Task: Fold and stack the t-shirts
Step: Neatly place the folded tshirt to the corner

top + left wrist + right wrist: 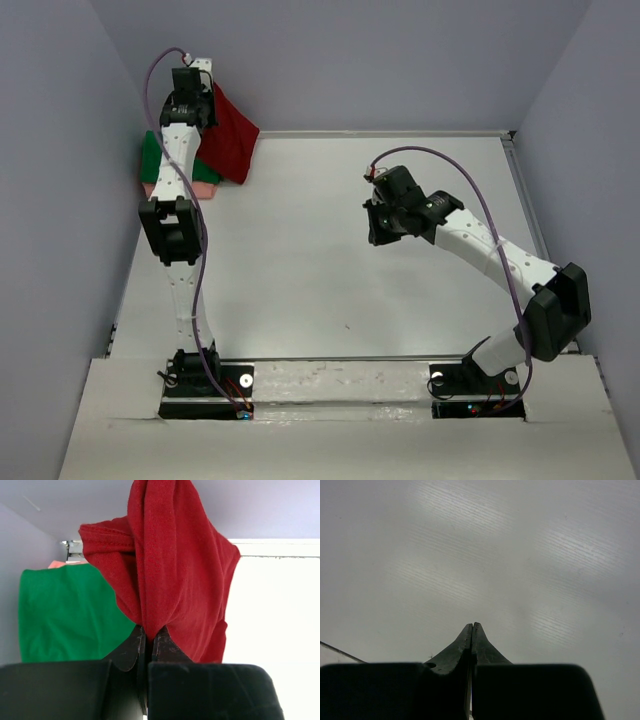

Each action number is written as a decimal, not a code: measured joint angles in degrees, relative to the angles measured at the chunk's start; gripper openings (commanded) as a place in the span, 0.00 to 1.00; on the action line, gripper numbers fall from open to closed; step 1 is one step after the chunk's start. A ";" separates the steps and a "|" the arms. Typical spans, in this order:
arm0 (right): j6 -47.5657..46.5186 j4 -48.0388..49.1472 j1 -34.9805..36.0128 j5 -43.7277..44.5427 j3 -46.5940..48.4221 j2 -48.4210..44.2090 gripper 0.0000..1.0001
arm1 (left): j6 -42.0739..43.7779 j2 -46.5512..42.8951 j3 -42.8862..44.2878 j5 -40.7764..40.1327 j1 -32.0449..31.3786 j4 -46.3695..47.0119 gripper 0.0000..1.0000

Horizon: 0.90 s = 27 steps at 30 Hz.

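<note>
Pinching the red shirt (pixel 175 570) with our left tool (pixel 148 630), we hold it near the green shirt (pixel 65 610); right tool (pixel 472 626) pressed together.

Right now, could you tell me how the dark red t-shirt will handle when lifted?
Probably floppy: the dark red t-shirt bunches into folds at the shut left gripper. Likely light, since a fingertip pinch holds it. It may drape and drag over the green t-shirt beside it.
</note>
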 measured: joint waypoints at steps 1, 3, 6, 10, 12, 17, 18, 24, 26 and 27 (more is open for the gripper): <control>0.02 0.00 0.00 -0.04 0.07 0.33 0.00 | 0.07 0.00 0.11 0.39 0.20 0.17 0.00; 0.02 0.00 0.00 -0.07 0.09 0.92 0.00 | 0.37 0.02 0.55 0.96 0.72 0.33 0.00; 0.07 -0.02 0.00 -0.09 0.09 1.57 0.00 | 0.79 0.02 1.11 1.38 1.05 0.59 0.00; 0.22 -0.02 0.00 -0.24 0.09 1.66 0.00 | 1.03 0.02 1.20 2.10 1.46 0.94 0.00; 0.24 -0.02 0.00 -0.24 0.09 1.77 0.00 | 1.03 0.02 1.20 2.36 1.73 0.98 0.00; 0.68 -0.02 0.00 -0.31 0.09 2.45 0.00 | 1.03 0.02 1.20 3.15 2.93 1.42 0.00; 0.76 -0.02 0.00 -0.31 0.09 2.54 0.00 | 1.03 0.02 1.20 3.26 3.06 1.49 0.00; 1.18 -0.02 0.00 -0.46 0.07 2.95 0.00 | 1.01 0.02 1.20 3.78 4.39 2.10 0.00; 1.31 -0.02 0.00 -0.46 -0.11 3.02 0.00 | 0.98 0.02 1.22 3.93 5.03 2.40 0.00; 1.31 -0.02 0.00 -0.46 -0.20 3.04 0.00 | 1.01 0.02 1.22 3.96 5.46 2.47 0.00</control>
